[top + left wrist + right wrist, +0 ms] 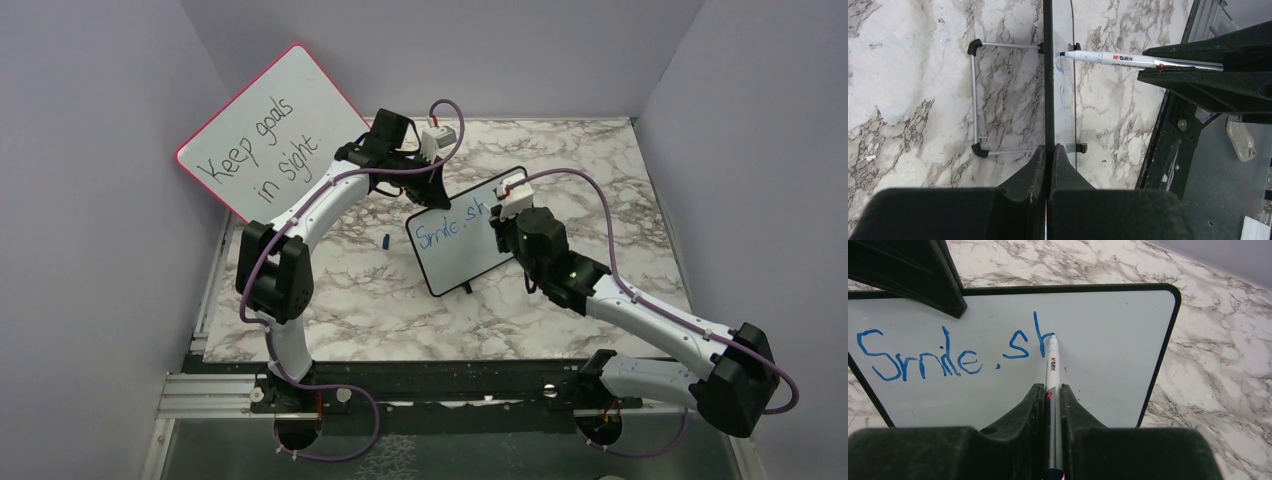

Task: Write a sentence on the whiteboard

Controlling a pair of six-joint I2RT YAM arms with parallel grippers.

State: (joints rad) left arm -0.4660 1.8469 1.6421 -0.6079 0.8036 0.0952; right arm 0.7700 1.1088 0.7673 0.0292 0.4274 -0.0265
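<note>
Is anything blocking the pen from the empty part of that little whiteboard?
Nothing visible. The white marker in the right gripper touches the small black-framed whiteboard beside the blue writing; the left gripper clamps its top edge, clear of the bare area.

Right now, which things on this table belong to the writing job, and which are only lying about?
In use:
- the small whiteboard, clamped at its edge by the left gripper
- the blue writing, reading "Smile, sh" so far
- the marker, held by the right gripper

Lying about:
- the red-framed board at the back left
- a small blue piece, perhaps a cap
</note>
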